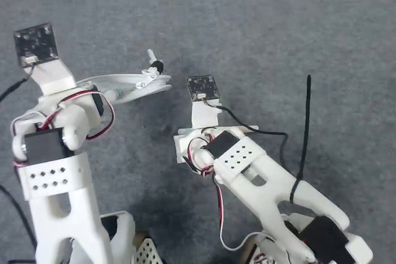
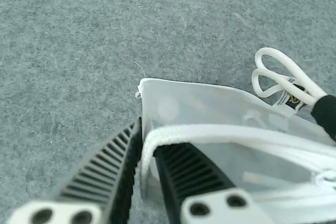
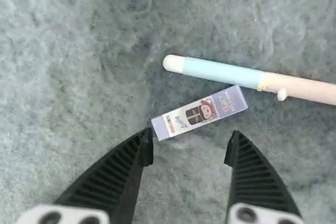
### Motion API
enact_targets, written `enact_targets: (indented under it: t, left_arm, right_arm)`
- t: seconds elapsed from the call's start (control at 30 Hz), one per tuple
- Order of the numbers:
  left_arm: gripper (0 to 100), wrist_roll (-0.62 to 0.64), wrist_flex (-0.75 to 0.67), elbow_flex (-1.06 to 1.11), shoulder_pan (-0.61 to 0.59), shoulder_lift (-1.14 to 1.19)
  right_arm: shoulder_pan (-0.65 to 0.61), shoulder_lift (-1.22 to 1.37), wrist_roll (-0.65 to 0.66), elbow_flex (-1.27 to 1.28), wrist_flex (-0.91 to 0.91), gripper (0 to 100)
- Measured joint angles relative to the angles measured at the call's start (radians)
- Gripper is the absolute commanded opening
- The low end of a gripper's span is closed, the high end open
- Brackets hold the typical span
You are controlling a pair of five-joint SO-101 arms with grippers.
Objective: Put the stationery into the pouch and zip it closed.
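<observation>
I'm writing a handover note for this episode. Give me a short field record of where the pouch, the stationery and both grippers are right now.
pouch: clear with a white zip, held by one edge; whether the zip is open cannot be told
left gripper: shut on the pouch's edge
right gripper: open, just above the eraser
eraser: flat on the grey mat, close beside the pen
pen: lying on the grey mat
task state: eraser and pen not yet in the pouch
</observation>
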Motion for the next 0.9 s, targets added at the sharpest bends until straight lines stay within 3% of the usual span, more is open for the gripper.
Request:
enact_targets:
  t: [0.9]
  left_arm:
    - [1, 0.000, 0.000, 0.000, 0.000, 0.000]
  right_arm:
    - [0.072, 0.015, -0.060, -0.043, 0.000, 19.9]
